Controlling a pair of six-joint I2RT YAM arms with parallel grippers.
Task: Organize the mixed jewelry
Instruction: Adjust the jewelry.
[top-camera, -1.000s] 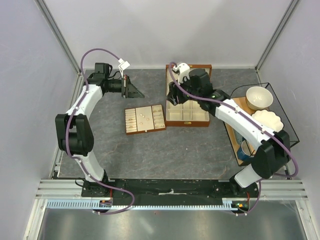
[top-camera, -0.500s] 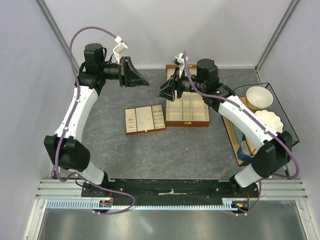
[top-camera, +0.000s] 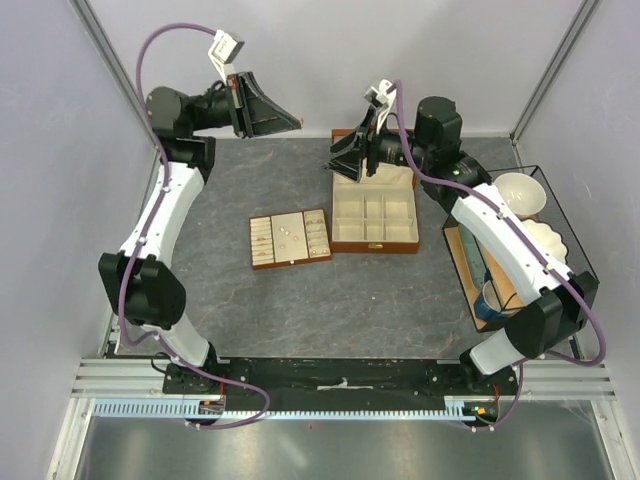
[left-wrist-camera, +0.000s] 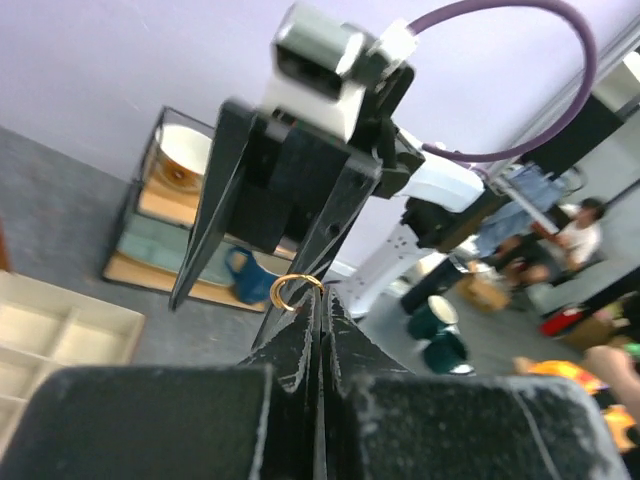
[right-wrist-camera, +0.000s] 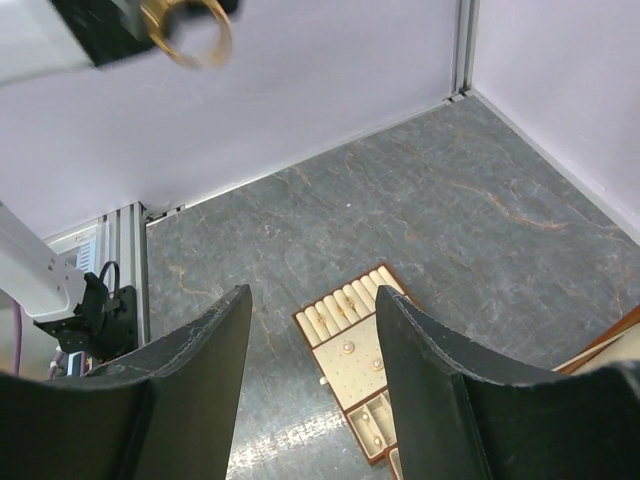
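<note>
Left gripper (top-camera: 296, 124) sits high above the table's far left side, its tips clenched on a thin gold ring (left-wrist-camera: 297, 290). Right gripper (top-camera: 342, 163) hangs above the far edge of the box (top-camera: 375, 245) and points toward the left one, its fingers (right-wrist-camera: 190, 390) spread wide with nothing between them. More small pieces (top-camera: 285, 233) lie on the slotted tray (top-camera: 264, 240), just left of the box.
</note>
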